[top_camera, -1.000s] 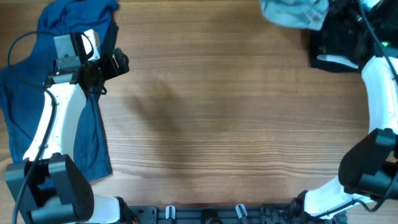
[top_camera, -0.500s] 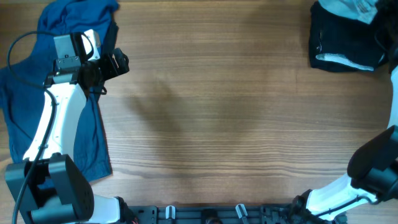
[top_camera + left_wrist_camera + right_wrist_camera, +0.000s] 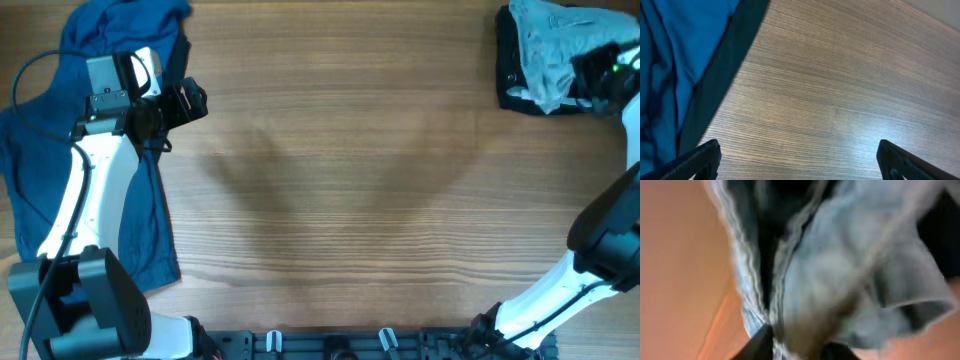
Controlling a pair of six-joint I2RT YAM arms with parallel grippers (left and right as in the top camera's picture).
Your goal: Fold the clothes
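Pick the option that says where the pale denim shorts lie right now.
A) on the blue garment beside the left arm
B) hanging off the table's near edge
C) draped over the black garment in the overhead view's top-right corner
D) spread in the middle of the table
C: the overhead view shows the pale denim shorts lying across the black garment at top right.

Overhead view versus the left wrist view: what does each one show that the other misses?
Only overhead: pale denim shorts draped on a black garment at the far right corner. Only left wrist: the left gripper close up, fingertips spread wide apart. Both: the dark blue garment and the wooden table.
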